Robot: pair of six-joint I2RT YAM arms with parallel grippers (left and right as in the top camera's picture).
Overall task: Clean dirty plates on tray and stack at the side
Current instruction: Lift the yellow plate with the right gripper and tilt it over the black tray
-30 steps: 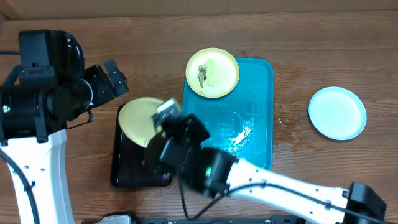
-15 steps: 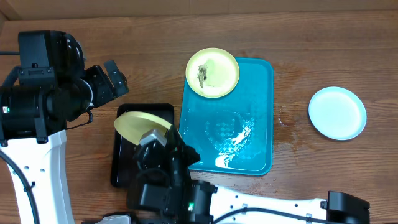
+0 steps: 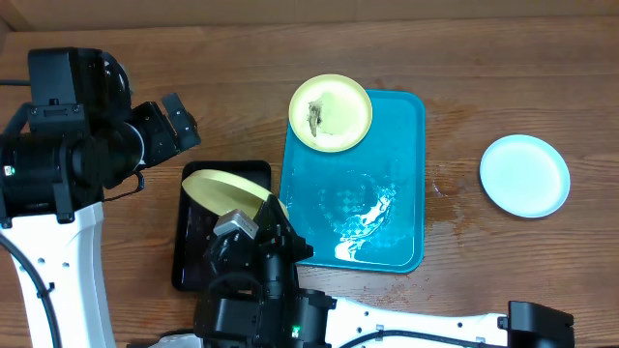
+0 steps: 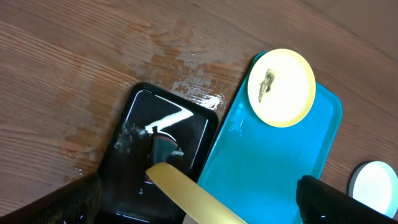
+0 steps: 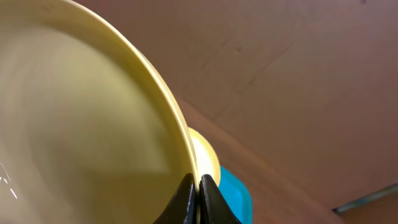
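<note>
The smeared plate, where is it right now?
In the overhead view the smeared plate sits on the blue tray's top-left corner, overhanging the rim. It is up and right of the black tray and the second plate, gripped by the right gripper.

No writing, label, brand, number or sign is legible on the plates [image 3: 338, 116], the blue tray [image 3: 397, 174], the black tray [image 3: 189, 251] or the wooden bench [image 3: 484, 58] in any view

My worktop [image 3: 484, 68] is brown grained wood, mostly matt, with wet-looking patches by the black tray [image 3: 189, 256], which is glossy plastic. The blue tray [image 3: 398, 145] is smooth plastic with a wet shine. The tilted yellow-green plate [image 3: 224, 188] and the flat yellow-green plate [image 3: 343, 124] look smooth and softly glossy; the flat one carries a rough dark smear [image 3: 315, 116].
</note>
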